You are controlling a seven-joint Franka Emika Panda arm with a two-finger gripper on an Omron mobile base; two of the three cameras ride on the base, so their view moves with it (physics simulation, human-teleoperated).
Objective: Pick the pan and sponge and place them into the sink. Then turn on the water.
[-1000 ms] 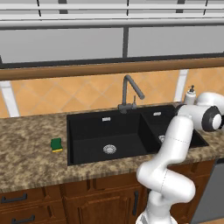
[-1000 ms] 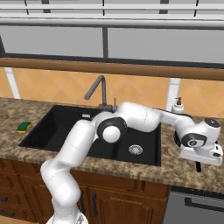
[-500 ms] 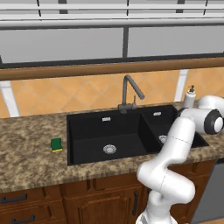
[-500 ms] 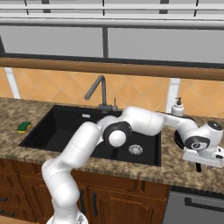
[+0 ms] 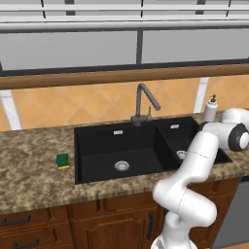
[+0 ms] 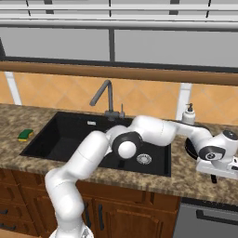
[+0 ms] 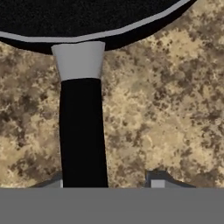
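1. Black frying pan (image 7: 87, 17): we log it on the speckled stone desk (image 7: 166, 109) to the right of the sink (image 5: 121, 146), its long handle (image 7: 83, 131) running toward the hand camera, a grey collar joining handle to bowl.
2. Claw (image 7: 105, 181): low over the handle, one finger tip (image 7: 158, 180) well clear on one side, the other tight against the handle; we cannot tell whether the jaws grip yet.
3. Sponge (image 5: 62, 160): green over yellow, on the desk left of the sink, untouched.
4. Faucet (image 5: 144, 102): no stream; soap bottle (image 5: 210, 109) near the arm.
5. Handling note, our judgement: centre the handle between the jaws before clenching, since it sits off to one side; grip near the collar to limit droop, lift level, and clear the sink rim before lowering into a basin.
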